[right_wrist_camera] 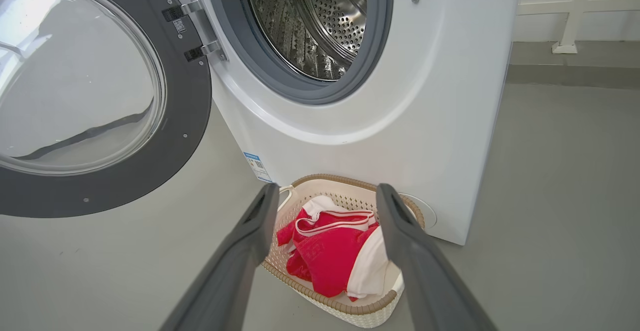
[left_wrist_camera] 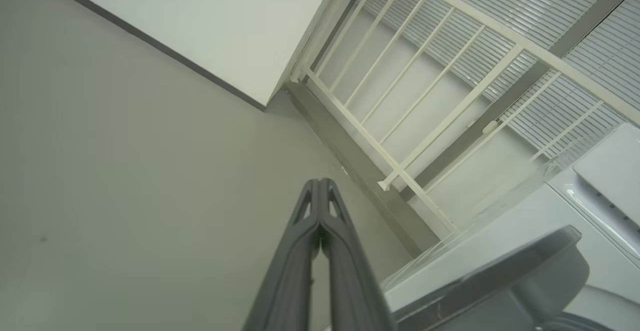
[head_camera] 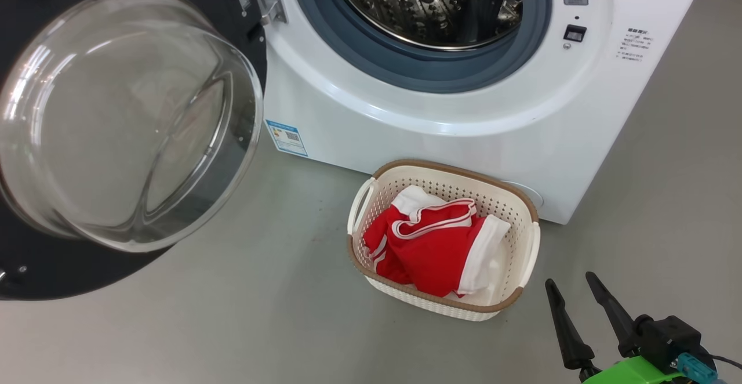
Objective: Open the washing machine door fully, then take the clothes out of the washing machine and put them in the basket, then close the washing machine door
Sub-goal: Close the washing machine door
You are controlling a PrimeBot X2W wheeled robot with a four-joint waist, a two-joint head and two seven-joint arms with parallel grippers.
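The washing machine (head_camera: 464,117) (right_wrist_camera: 380,121) stands with its door (head_camera: 116,123) (right_wrist_camera: 85,86) swung wide open to the left, glass bowl facing me. What I can see of the steel drum (head_camera: 429,1) (right_wrist_camera: 310,21) holds nothing. The red and white clothes (head_camera: 432,245) (right_wrist_camera: 332,251) lie in the cream basket (head_camera: 359,207) (right_wrist_camera: 325,303) on the floor before the machine. My right gripper (head_camera: 571,279) (right_wrist_camera: 325,191) is open with nothing in it, just right of the basket. My left gripper (left_wrist_camera: 317,183) is shut on nothing, seen against bare floor, with the door's edge (left_wrist_camera: 500,281) beside it.
Grey floor (head_camera: 243,314) surrounds the basket. A white railing (left_wrist_camera: 440,96) and a wall with blinds stand beyond the machine. A white railing post (right_wrist_camera: 570,16) rises at the right behind the machine.
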